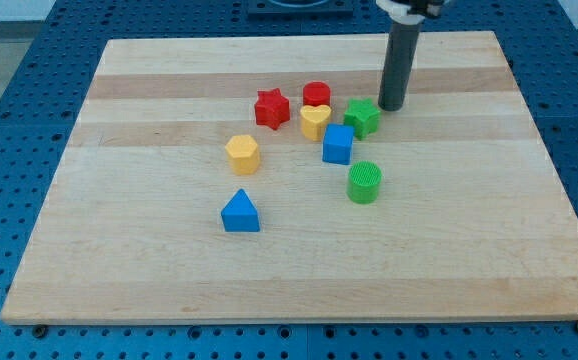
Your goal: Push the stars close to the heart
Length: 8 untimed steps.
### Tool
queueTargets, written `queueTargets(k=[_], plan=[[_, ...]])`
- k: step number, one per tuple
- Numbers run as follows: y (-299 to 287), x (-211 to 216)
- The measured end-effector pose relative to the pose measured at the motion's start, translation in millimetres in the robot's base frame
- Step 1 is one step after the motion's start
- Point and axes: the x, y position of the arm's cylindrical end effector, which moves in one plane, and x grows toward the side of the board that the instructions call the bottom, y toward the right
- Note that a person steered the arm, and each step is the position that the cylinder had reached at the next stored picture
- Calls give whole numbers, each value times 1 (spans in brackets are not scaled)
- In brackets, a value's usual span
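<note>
Near the view's top right of the wooden board (pixel 169 270), my tip (pixel 390 106) rests on the surface just beside the green star (pixel 362 117), on that star's upper right, so close that I cannot tell whether the two are touching or a sliver apart. I carry no pincer at all: the arm ends in a plain dark rod, so nothing opens or closes and nothing is held, only pushed. The yellow heart (pixel 315 121) sits just left of the green star, with a narrow gap between them, and the red star (pixel 271 108) lies on the heart's other side, near it toward the view's left. A red cylinder (pixel 316 95) stands right behind the heart, and a blue cube (pixel 338 145) sits just below and right of it. To my eye both stars are already near the heart, so the step in hand is a small closing nudge on the green star. Done well, the push should run leftward and slightly down through the star's middle; an off-centre contact would likely spin it or send it into the blue cube. A short, slow stroke seems wise, since a long one could shove the heart into the red star. The yellow hexagon (pixel 242 153), blue triangle (pixel 240 212) and green cylinder (pixel 365 182) lie well clear.
</note>
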Motion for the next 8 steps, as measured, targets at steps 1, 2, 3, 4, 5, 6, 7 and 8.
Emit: queueTargets(k=[1, 2, 3, 4, 5, 6, 7, 8], plan=[[-4, 13], [-18, 17], [-21, 18], [-21, 17], [-21, 12], [-21, 11], [-21, 9], [-22, 9]])
